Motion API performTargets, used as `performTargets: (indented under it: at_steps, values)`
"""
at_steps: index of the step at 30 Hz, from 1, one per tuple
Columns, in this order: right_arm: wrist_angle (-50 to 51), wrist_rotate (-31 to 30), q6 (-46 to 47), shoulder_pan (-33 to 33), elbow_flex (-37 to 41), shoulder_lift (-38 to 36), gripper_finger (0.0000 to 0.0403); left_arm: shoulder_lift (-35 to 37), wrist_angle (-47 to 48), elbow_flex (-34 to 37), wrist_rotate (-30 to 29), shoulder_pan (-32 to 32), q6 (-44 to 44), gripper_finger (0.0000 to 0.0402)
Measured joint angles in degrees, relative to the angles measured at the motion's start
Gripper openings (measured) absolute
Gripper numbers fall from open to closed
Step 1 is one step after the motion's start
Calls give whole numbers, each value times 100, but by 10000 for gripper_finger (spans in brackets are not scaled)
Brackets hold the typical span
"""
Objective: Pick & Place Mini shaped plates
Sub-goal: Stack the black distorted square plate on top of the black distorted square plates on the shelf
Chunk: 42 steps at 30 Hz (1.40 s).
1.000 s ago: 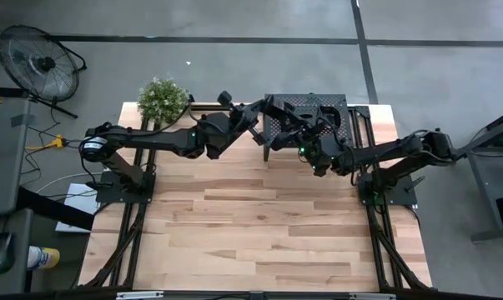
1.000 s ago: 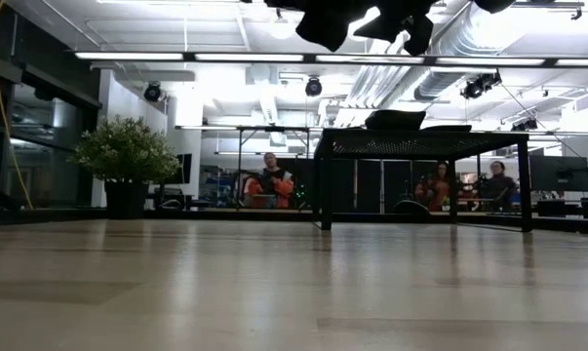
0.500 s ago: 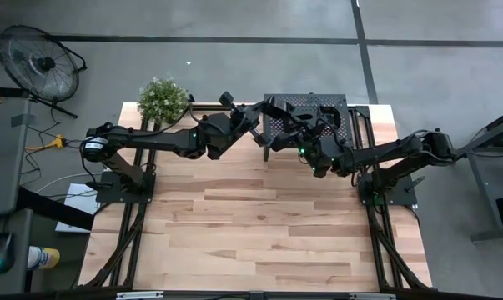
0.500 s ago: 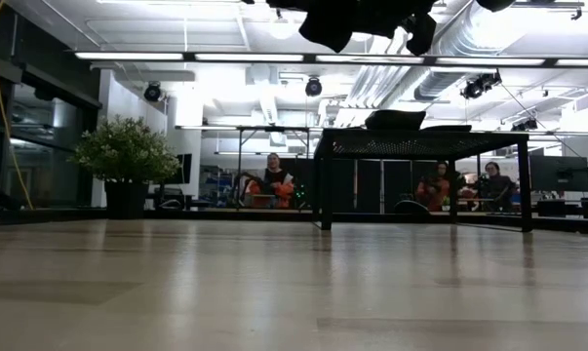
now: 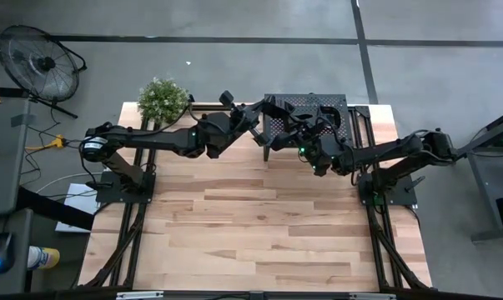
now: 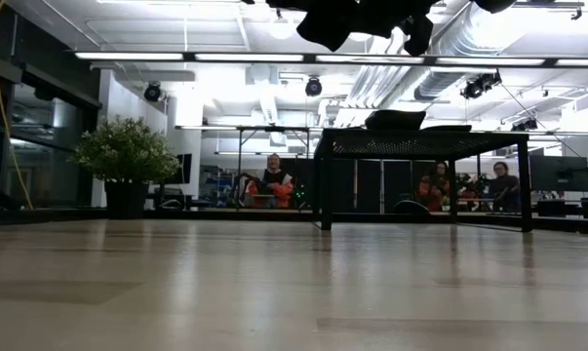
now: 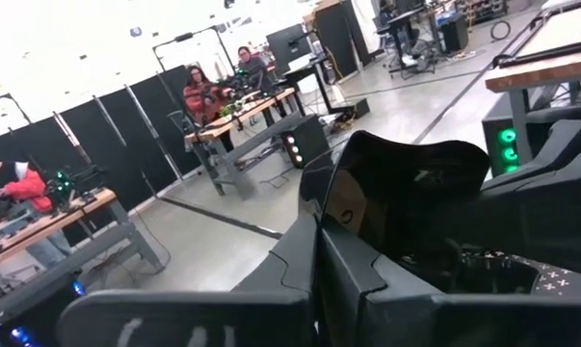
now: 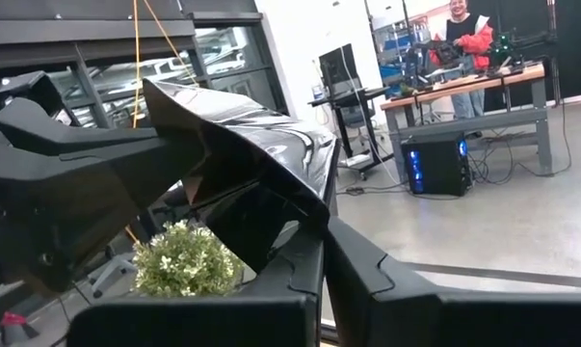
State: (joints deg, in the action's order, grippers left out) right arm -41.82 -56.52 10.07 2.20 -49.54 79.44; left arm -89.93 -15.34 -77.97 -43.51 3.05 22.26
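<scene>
Beyond the bare wooden table (image 6: 274, 283), people (image 6: 272, 180) sit at desks.

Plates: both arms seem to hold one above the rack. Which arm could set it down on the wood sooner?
Probably right: the right end effector, shut on a glossy plate, hangs nearer the rack's table-side edge than the left end effector, holding the same plate. Close call.

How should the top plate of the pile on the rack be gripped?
By its rim, from above, I'd judge: the pile of plates lies flat and low on the raised rack, leaving only upper edges exposed. Raised near it, the left gripper pinches a plate by its edge, with the right gripper on the same plate.
</scene>
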Motion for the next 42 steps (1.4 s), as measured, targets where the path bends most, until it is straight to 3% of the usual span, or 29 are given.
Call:
performTargets:
  at_steps: [16, 42]
  values:
    - [78, 306, 24, 4, 9, 0, 0, -8, 67, -2, 244, -4, 0, 121]
    - [239, 420, 24, -2, -12, 0, 0, 90, 264, 11, 63, -22, 282, 124]
